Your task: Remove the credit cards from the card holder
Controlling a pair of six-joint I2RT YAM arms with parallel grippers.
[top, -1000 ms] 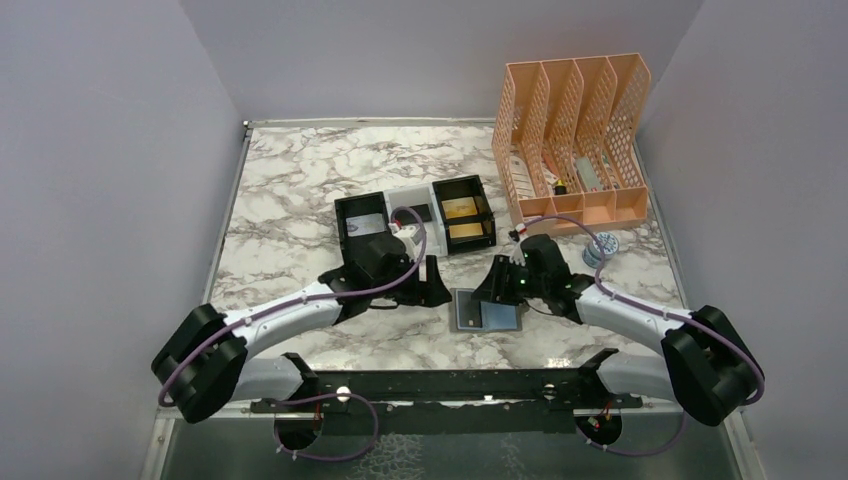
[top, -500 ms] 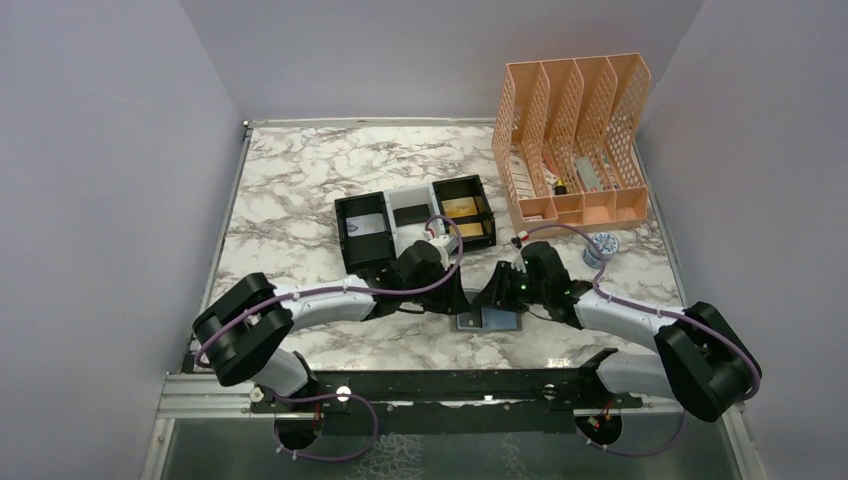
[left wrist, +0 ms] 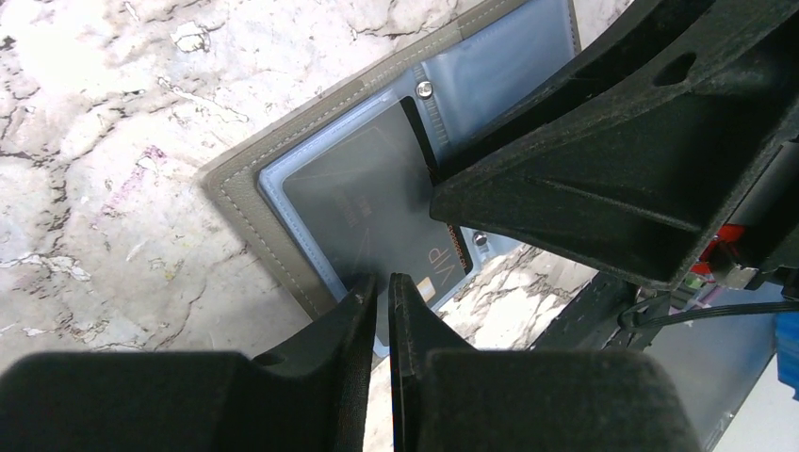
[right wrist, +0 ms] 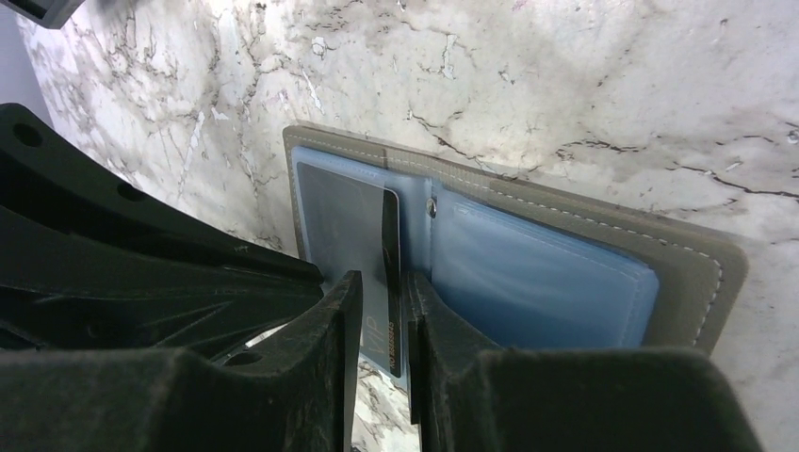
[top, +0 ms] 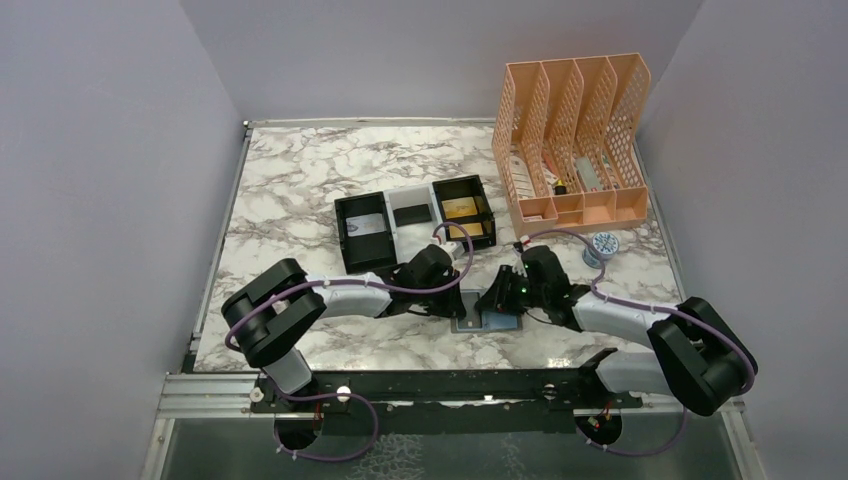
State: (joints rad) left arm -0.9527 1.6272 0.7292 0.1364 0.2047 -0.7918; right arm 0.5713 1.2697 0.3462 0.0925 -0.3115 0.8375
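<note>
The card holder (top: 492, 321) lies open on the marble between my two grippers, grey-taupe rim (left wrist: 254, 221) outside, blue-grey sleeves (right wrist: 546, 273) inside. A dark credit card (left wrist: 377, 198) marked VIP sits in the left sleeve, its long edge showing toward the holder's middle. My left gripper (left wrist: 383, 282) is pinched on the holder's near edge at that sleeve, only a thin slit showing between its fingers. My right gripper (right wrist: 382, 282) straddles the card's striped long edge (right wrist: 390, 235) with a narrow gap left. A gold card (top: 462, 208) lies in the tray.
A black-and-white three-compartment tray (top: 345, 232) stands just behind the left arm. A peach mesh file rack (top: 575, 140) fills the back right, with a small round object (top: 605, 243) in front of it. The two grippers almost touch over the holder.
My left arm has swung right from the tray to the holder and its jaws have closed down. The right gripper's jaws have narrowed over the card.
</note>
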